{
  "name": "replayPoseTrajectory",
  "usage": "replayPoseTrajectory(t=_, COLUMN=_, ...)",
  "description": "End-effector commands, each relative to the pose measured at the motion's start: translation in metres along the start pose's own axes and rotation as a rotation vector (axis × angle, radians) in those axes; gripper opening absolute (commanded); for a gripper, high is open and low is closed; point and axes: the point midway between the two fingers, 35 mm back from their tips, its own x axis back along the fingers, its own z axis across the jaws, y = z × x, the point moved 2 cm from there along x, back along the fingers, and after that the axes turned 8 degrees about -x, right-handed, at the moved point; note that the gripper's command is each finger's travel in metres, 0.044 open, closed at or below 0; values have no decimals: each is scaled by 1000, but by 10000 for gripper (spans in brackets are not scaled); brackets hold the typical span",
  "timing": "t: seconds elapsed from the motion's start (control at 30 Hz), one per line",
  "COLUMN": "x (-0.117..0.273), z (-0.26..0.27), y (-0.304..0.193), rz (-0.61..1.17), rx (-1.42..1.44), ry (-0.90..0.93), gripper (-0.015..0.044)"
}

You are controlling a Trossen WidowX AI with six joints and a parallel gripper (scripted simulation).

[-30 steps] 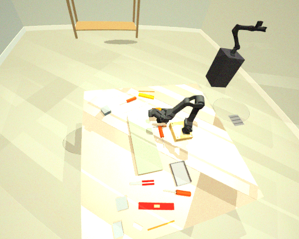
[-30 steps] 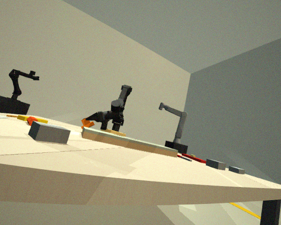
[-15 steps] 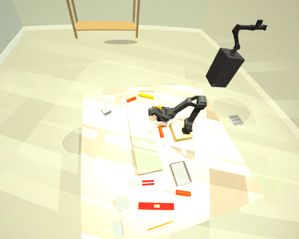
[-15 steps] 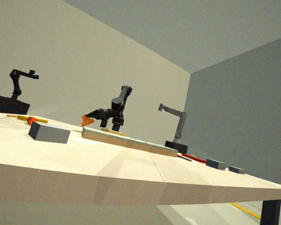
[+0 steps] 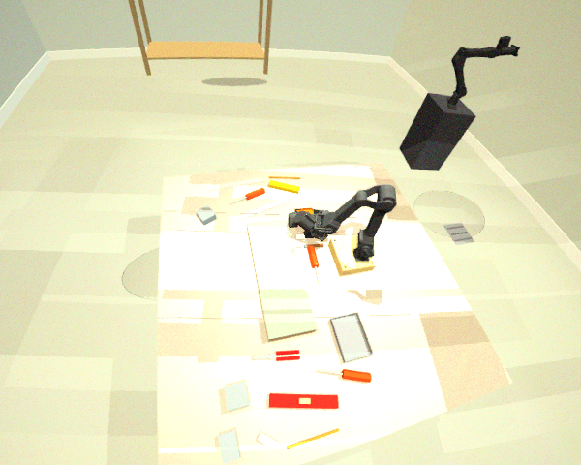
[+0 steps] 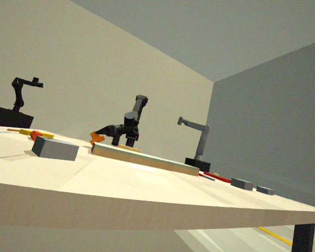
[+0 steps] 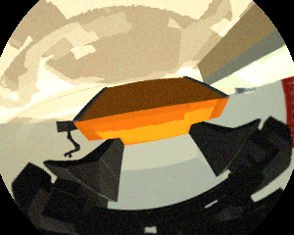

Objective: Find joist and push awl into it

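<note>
My gripper point(image 5: 301, 216) point(image 6: 96, 133) point(image 7: 155, 125) is shut on the orange stud finder point(image 5: 304, 210) point(image 6: 97, 138) point(image 7: 149, 124), which is tilted and held off the table near the back end of the floor panel. The pale green panel point(image 5: 287, 305) point(image 6: 144, 159) lies flat; the joist under it is hidden. The grey tray point(image 5: 351, 337) is empty, right of the panel's front end. One orange-handled tool point(image 5: 312, 256) lies between the panel and the arm base, another point(image 5: 355, 375) in front of the tray, a third point(image 5: 255, 194) at the back. I cannot tell which is the awl.
The arm stands on a wooden base board point(image 5: 355, 268). A yellow bar point(image 5: 283, 186) and a grey block point(image 5: 205, 215) point(image 6: 57, 148) lie toward the back. Red-handled pliers point(image 5: 287, 353), a red level point(image 5: 286, 400), two pale blocks and a yellow pencil point(image 5: 313, 438) lie toward the front.
</note>
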Motion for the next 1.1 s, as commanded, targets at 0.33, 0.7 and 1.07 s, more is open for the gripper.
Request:
replayPoseTrajectory(t=0.33, x=-5, z=3, y=14, rz=-2, rx=-6, ry=0, gripper=0)
replayPoseTrajectory(t=0.7, x=-6, z=4, y=17, rz=-4, rx=-2, ry=1, gripper=210)
replayPoseTrajectory(t=1.07, x=-5, z=5, y=22, rz=-4, rx=4, ry=2, gripper=378)
